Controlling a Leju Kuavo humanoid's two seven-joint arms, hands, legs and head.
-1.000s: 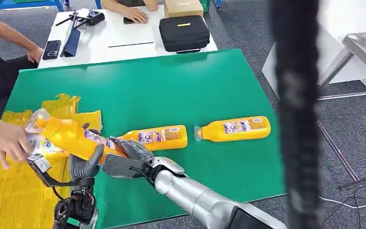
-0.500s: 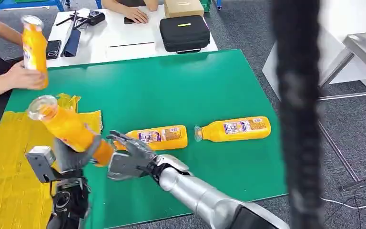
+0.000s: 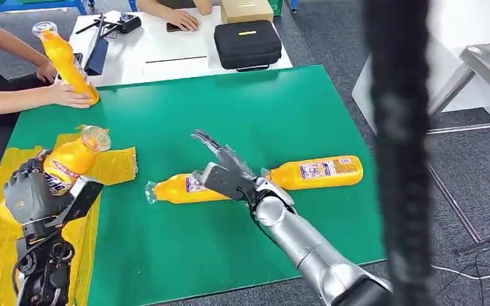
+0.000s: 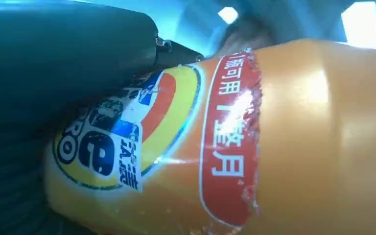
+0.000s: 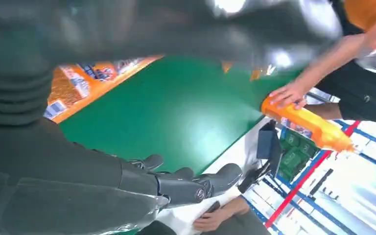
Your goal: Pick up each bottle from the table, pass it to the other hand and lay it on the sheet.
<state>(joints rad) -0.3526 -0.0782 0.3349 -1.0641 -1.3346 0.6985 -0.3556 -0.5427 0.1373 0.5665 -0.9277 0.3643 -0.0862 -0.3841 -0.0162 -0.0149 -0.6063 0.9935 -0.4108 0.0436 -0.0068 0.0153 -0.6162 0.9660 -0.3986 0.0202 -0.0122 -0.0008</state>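
Orange detergent bottle [image 3: 70,160] gripped by left hand [image 3: 30,194] above yellow sheet [image 3: 0,248]; right hand [image 3: 223,167] empty, fingers spread, over green table [image 3: 230,108].

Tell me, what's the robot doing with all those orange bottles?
It is moving detergent bottles onto the yellow sheet. Its left hand holds one orange bottle over the sheet. Its right hand is open above two more bottles lying on the green table. A person's hand stands another bottle at the table's far edge.
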